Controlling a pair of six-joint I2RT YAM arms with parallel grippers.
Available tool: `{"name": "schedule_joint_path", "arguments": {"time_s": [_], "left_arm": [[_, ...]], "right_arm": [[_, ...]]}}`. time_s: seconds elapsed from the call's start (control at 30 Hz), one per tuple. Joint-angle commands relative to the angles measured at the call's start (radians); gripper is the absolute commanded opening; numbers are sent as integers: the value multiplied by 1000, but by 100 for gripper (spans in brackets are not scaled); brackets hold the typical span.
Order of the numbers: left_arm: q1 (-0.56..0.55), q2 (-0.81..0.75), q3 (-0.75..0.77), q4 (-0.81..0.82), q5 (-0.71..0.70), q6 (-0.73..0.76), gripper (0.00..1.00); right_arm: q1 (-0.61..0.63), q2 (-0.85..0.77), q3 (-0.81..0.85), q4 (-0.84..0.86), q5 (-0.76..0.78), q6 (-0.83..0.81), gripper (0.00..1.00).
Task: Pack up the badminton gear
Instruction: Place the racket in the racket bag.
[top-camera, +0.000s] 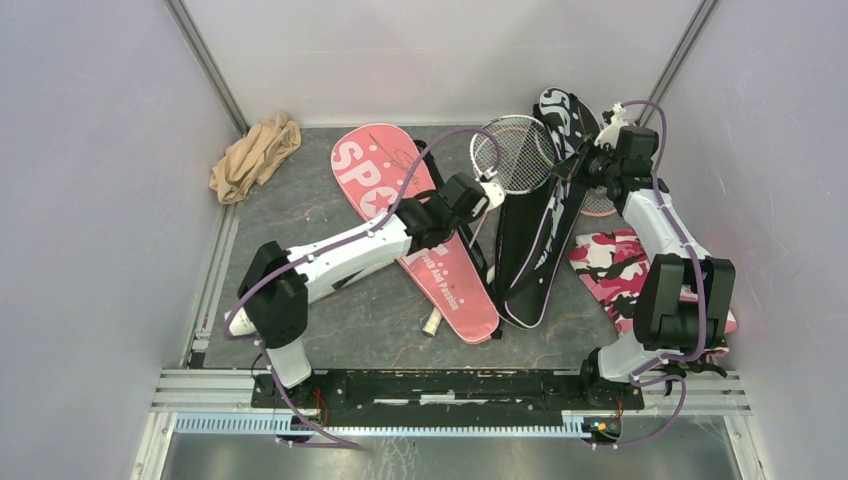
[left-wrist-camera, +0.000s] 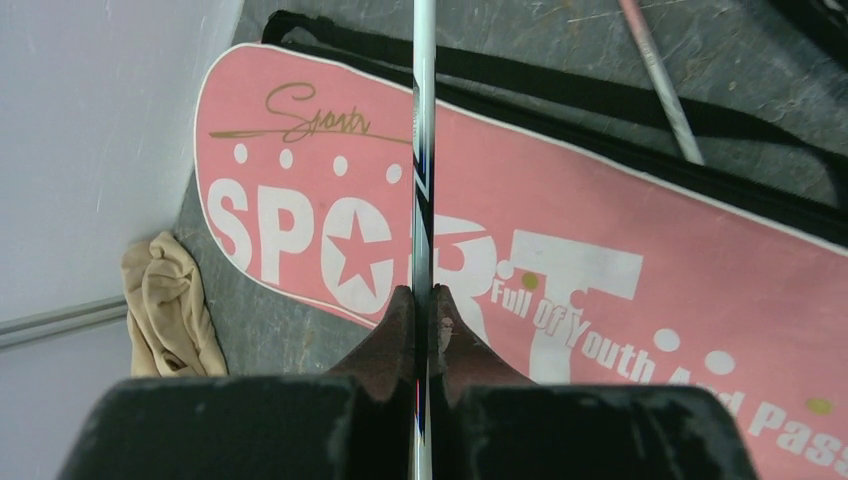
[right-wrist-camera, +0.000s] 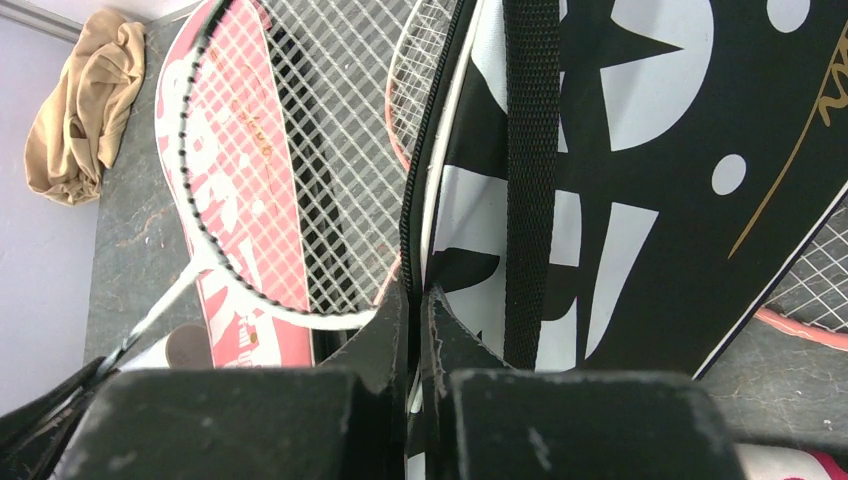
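Now the left gripper (left-wrist-camera: 423, 303) is clamping the racket (top-camera: 515, 152) by its shaft while the right gripper (right-wrist-camera: 417, 297) is pinching the black bag (top-camera: 520, 270) at its far edge. Next, probably, the head needs feeding rightward into that mouth.

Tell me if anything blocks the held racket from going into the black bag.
Nothing clearly does. The left hand grips the white-framed strung racket by its shaft; its head lies at the edge of the black fabric racket bag, pinched by the right hand. A pink-framed racket head at that opening may crowd entry.
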Motion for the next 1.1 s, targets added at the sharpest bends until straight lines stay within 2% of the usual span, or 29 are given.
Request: {"name": "schedule_joint_path", "arguments": {"time_s": [0.0, 0.27, 0.53, 0.63, 0.8, 1.07], "left_arm": [[-47, 47, 65, 90, -48, 12, 2], [-78, 200, 221, 109, -34, 2, 2], [-79, 470, 568, 106, 130, -140, 2], [-79, 549, 640, 144, 201, -204, 2], [-77, 615, 651, 224, 310, -285, 4], [-42, 541, 490, 249, 502, -353, 32]], "right_arm": [[11, -1, 30, 65, -40, -1, 0], [25, 3, 6, 91, -87, 6, 0], [26, 15, -13, 89, -122, -21, 0], [26, 17, -17, 77, -127, -38, 0], [18, 17, -34, 65, -130, -55, 0], [-9, 7, -39, 64, -153, -62, 0]]}}
